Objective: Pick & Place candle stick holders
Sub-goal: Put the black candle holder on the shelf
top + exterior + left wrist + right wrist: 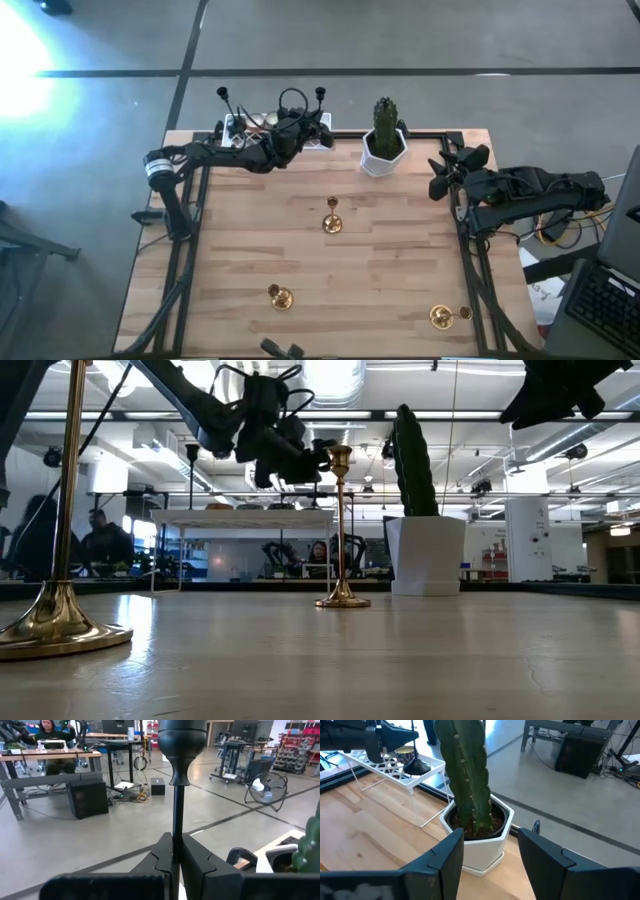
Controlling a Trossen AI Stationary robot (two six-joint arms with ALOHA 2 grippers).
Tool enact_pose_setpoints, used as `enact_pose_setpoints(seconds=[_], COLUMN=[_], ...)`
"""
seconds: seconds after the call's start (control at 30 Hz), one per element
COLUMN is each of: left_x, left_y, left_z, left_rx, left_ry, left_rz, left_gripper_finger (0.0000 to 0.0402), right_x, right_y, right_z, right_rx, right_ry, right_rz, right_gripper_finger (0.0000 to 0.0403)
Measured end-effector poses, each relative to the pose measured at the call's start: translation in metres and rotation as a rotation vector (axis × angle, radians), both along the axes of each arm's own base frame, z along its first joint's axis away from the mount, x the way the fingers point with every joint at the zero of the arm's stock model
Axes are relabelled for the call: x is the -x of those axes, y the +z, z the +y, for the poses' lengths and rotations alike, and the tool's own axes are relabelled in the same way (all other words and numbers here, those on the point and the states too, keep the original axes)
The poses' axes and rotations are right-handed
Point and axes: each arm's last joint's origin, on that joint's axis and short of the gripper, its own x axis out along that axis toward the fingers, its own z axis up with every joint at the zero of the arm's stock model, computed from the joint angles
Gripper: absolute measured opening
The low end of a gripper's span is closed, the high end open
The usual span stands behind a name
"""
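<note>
Holding a black holder (178, 795) upright by its stem, the left gripper (291, 128) hangs over the white tray (240, 128) at the surface's far edge, while the right gripper (443, 172) waits released near the cactus (385, 126).

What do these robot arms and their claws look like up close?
Both arms are dark, jointed and slim. The left arm has a pale band near its base, and black cables loop over its gripper. The right arm trails yellow cables. The right gripper has two flat, matte black fingers with angular tips.
</note>
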Motion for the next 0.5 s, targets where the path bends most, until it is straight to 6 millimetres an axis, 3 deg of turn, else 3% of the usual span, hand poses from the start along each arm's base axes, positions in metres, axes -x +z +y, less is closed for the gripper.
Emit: enact_pose_setpoints(seconds=[0.5], left_x=[0.0100], left_y=[-0.0067], left_z=[0.0088], left_rx=[-0.018], left_ry=[0.027], left_rz=[-0.035], left_gripper_finger=[0.0017], right_x=[-0.0001], right_y=[0.0001], right_z=[0.0000], right_rx=[0.000], right_ry=[0.000], right_rz=[-0.002], right_gripper_finger=[0.0161])
